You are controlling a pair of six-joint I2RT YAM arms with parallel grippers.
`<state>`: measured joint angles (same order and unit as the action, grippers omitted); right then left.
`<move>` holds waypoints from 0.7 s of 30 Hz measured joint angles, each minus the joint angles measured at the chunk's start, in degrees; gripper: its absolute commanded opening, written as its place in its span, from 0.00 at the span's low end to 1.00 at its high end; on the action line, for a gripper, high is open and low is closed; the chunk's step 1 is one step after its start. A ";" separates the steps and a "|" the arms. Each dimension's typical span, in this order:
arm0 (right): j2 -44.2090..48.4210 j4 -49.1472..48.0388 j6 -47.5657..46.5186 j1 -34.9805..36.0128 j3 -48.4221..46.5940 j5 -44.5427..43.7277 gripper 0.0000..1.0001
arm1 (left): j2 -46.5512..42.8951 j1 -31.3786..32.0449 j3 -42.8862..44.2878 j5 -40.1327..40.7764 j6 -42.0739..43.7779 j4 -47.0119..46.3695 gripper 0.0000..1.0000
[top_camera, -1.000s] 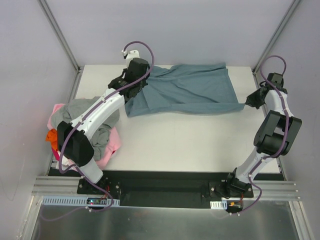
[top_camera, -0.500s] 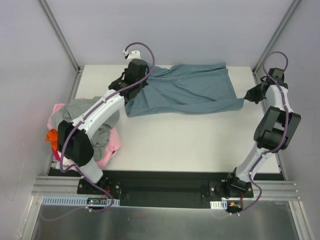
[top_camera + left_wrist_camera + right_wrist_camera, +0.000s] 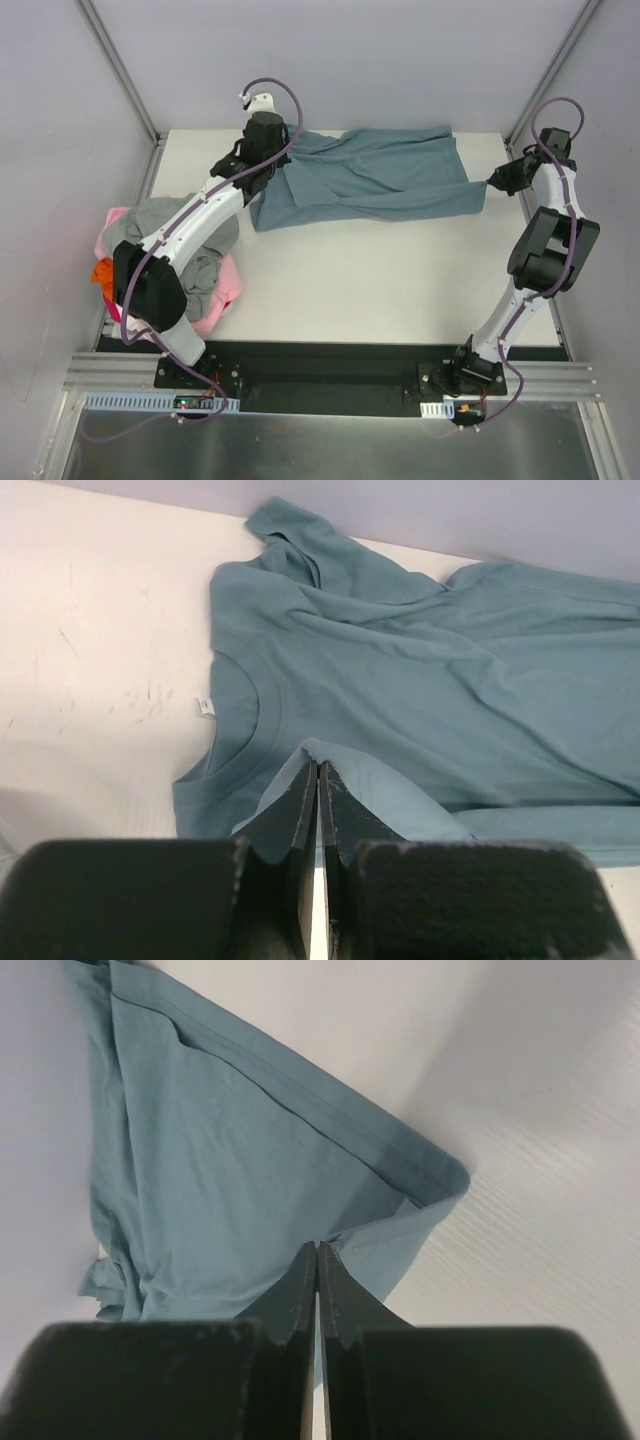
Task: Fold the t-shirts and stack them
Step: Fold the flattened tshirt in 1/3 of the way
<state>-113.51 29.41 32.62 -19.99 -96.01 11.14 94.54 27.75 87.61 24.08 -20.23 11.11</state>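
The slate-blue t-shirt (image 3: 385, 175) lies spread across the far side of the desk (image 3: 380, 285), pulled out between both arms. The left gripper (image 3: 318, 772) is clamped tight on a raised fold of cloth just near of the neckband (image 3: 262, 708), and the right gripper (image 3: 317, 1252) is pinched closed on the shirt's right-hand bottom corner, right beside the hem (image 3: 300, 1088).

This is thin, floppy cloth. It's light, it sags and creases wherever nothing holds it, and it looks likely to drag rather than slide cleanly. The stitched edges, hem and neckband, look like the firmest places to grip.

The rest wait in a heap on the left: a grey shirt (image 3: 205, 268) on top, a pink shirt (image 3: 228, 292) beneath it and an orange shirt (image 3: 102, 270) peeking out.

A small white tag (image 3: 204, 706) sits inside the neck, too small to read. No other writing shows.
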 measured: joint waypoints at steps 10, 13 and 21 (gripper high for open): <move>-4.63 -4.15 0.74 0.04 -6.12 3.58 0.01 | -0.02 -0.13 -0.02 -3.74 3.67 -4.02 0.00; -4.87 -4.31 0.37 0.04 -7.04 3.80 0.01 | -0.66 -0.50 -0.61 -6.47 4.70 -5.07 0.00; -6.36 -4.98 -0.76 0.04 -9.42 4.48 0.01 | -6.99 -1.42 -6.91 -11.67 7.52 -6.71 0.00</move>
<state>-119.87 24.43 31.86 -19.94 -105.43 15.62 87.55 26.33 80.71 12.40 -12.71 4.40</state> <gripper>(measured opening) 0.012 0.006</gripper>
